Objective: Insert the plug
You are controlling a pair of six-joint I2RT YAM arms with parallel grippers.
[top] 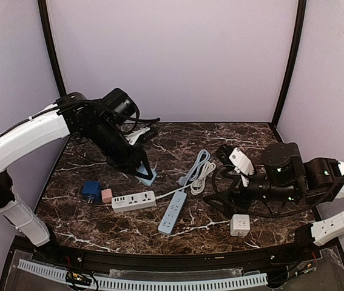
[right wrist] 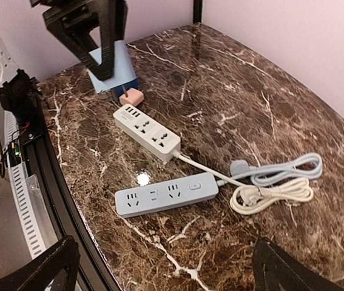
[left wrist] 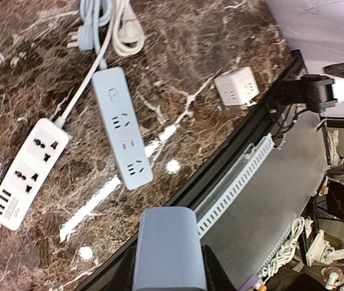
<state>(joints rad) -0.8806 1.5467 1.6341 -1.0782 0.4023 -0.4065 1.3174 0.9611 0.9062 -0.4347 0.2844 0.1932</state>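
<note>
Dark marble table (top: 250,139), pale blue boxy plug (left wrist: 165,242) in left hand (top: 141,171)

No brand name, lettering or number is legible anywhere on the marble tabletop. The blue power strip (left wrist: 122,134) bears a small mark on its button, and the white power strip (left wrist: 29,171) shows tiny markings by its ports, all too small to read.
</note>
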